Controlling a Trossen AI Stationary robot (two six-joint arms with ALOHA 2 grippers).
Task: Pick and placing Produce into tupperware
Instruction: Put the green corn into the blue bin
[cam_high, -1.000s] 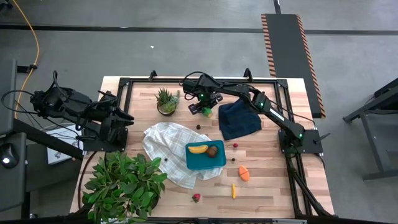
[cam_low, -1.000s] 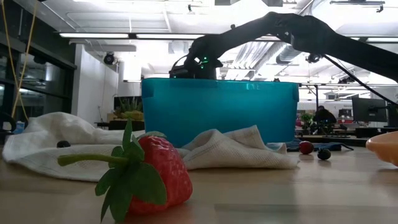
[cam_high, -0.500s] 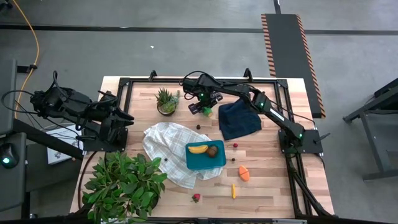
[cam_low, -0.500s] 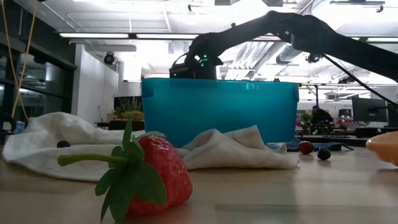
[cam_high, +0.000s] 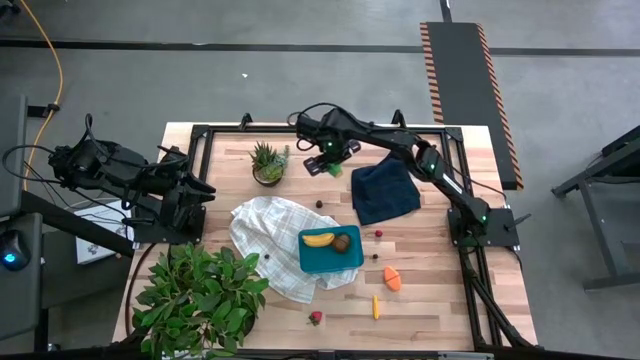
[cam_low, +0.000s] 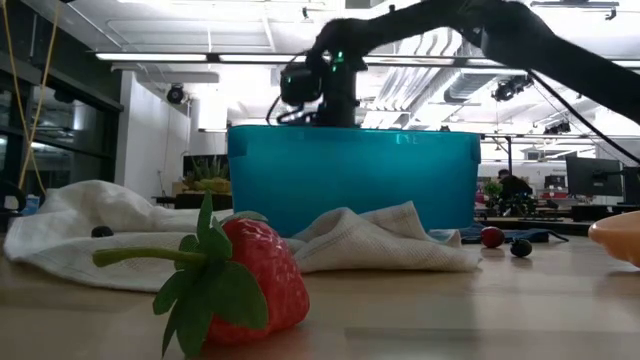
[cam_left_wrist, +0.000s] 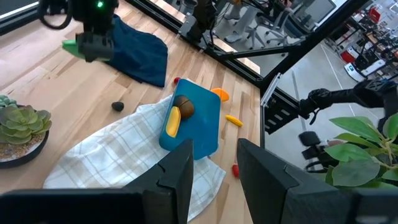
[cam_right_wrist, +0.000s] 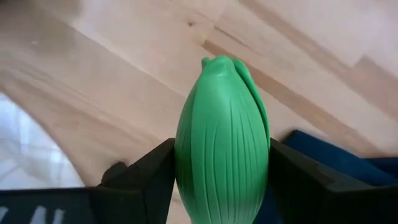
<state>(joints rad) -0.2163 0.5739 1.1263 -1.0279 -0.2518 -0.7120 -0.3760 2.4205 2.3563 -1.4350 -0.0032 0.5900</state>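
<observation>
Produce lay scattered on the table (cam_high: 430, 310), and the nearest piece in the low view was a strawberry (cam_low: 240, 280) at lower left of that frame, seen from the side near the bottom edge. A small yellow piece (cam_high: 376, 306) lay just right of it in the high view, an orange wedge (cam_high: 392, 278) a little above that. The tupperware (cam_high: 322, 255) sat near the centre of the high frame, its left part resting on a checked cloth (cam_high: 265, 235); a banana (cam_high: 319, 239) and a brown round fruit (cam_high: 341, 242) lay inside it, side by side. A small red piece (cam_high: 378, 235) lay just right of the box, and a dark berry (cam_high: 319, 204) sat on bare wood above it, near a navy cloth (cam_high: 384, 192).

Farther back, at upper centre of the high frame, the right gripper (cam_right_wrist: 221, 180) hung between a succulent (cam_high: 267, 162) and the navy cloth. Its fingers were pinching a green fruit (cam_right_wrist: 222, 140), one pad against each side, and the fruit appeared to be clear of the wood, though the views leave that uncertain.

A leafy plant (cam_high: 200, 290) filled the lower left corner of the high frame. The left gripper (cam_left_wrist: 214, 165) waited at the left edge of the table, fingers slightly spread with nothing between them.
</observation>
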